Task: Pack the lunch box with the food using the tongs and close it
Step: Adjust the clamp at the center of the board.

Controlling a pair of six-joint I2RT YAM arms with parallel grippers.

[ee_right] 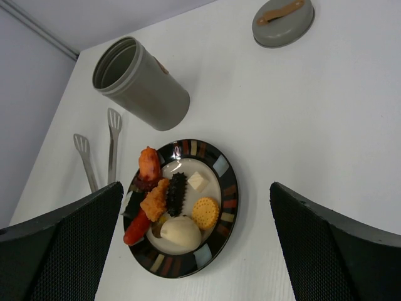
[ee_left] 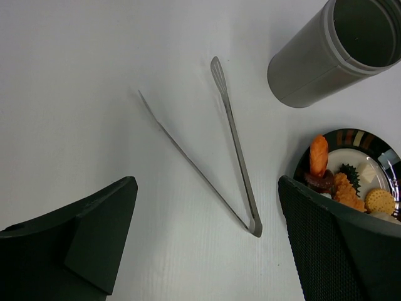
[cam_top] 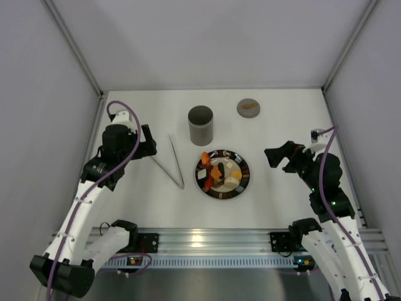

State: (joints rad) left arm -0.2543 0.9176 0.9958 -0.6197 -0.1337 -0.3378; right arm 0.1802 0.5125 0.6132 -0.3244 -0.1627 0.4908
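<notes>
The lunch box [cam_top: 200,124] [ee_left: 332,53] [ee_right: 141,84] stands upright with its round mouth uncovered, behind the plate [cam_top: 244,169] [ee_right: 229,188]. The food [cam_top: 219,172] [ee_right: 166,200] [ee_left: 341,185] lies on the plate: orange, red, dark and cream pieces and a round cracker. The tongs [cam_top: 175,160] [ee_left: 235,144] [ee_right: 113,150] lie flat in a V on the table, left of the plate. My left gripper [cam_top: 148,142] [ee_left: 205,188] hovers open just left of the tongs and holds nothing. My right gripper [cam_top: 279,157] [ee_right: 195,188] is open to the right of the plate, also with nothing in it.
A flat grey lid [cam_top: 249,108] [ee_right: 283,23] with an orange mark lies at the back right of the lunch box. Grey walls close in the table on the left, back and right. A metal rail runs along the near edge.
</notes>
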